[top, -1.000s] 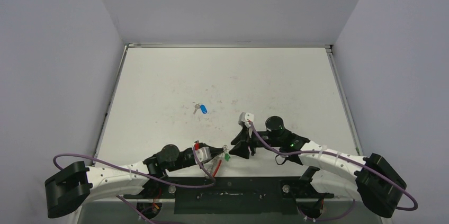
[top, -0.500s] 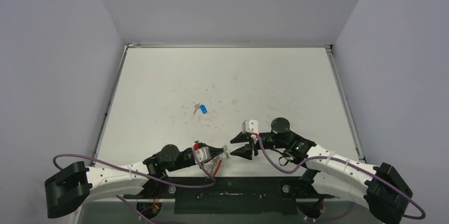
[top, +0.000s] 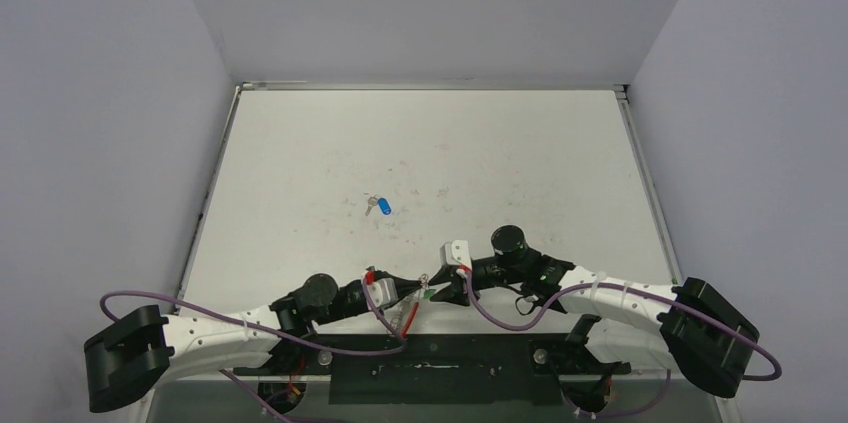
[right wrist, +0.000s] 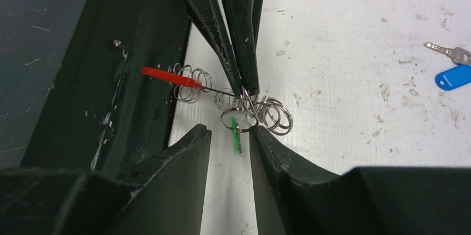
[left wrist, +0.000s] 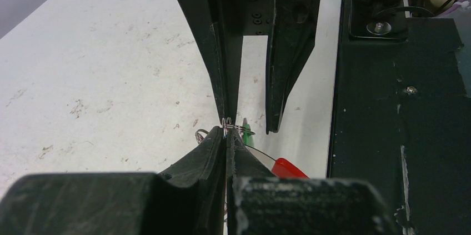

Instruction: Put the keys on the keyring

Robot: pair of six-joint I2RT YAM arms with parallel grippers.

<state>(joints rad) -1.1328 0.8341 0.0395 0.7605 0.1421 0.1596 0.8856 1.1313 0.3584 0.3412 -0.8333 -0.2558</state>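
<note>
My left gripper [top: 424, 289] is pressed together. It pinches one wire turn of the silvery coiled-wire keyring with the red sleeve section [right wrist: 266, 114] at the near edge of the scuffed white table [top: 420, 143]. The coils are drawn out sideways, and the red sleeve end reaches over the black base plate [right wrist: 83, 79].

The small silver key with the green plastic head [right wrist: 236, 138] hangs edge-on just below the pinch point. It sits between the fingers of my right gripper [right wrist: 229, 130]. That gripper's jaws are partly spread, with a gap on each side of the key.

The small silver key with the blue plastic head [top: 384, 206] lies flat on the table, well apart from both grippers.
</note>
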